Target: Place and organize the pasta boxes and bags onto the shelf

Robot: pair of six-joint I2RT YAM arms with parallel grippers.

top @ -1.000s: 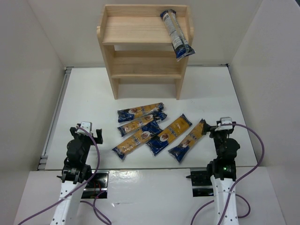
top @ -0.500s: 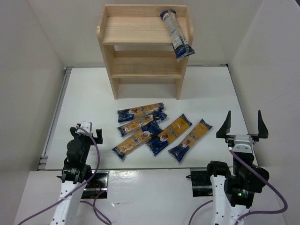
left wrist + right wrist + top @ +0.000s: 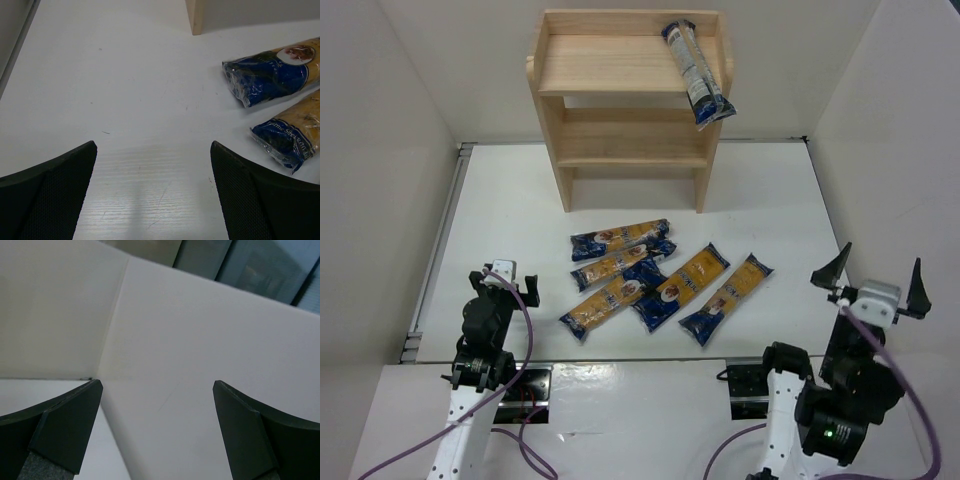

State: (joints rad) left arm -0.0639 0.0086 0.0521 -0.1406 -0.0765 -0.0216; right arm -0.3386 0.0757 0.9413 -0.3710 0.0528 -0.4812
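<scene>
Five spaghetti packets lay loose mid-table in a rough fan, some touching or overlapping at the left, none on the shelf. A sixth packet sat on the shelf's top tier at the right end, its near end poking out past the front rim by the right corner. Bare table ran wide on both sides of the pile and between pile and shelf. A metal rail edged the left side and the right wall closed in the other.

Left gripper sat low near the left base, fingers spread wide, nothing between them; left wrist view showed two packet ends cut off by the right frame edge and a shelf leg cropped at top. Right gripper stood up high at the far right, well apart from the packets, jaws wide and empty. Its wrist view caught mostly blank wall and a corner seam, with a bit of white table at lower left and dark glass panels above the wall.

Shelf's lowest tier mostly hidden under the middle one. Packet print too small to read
</scene>
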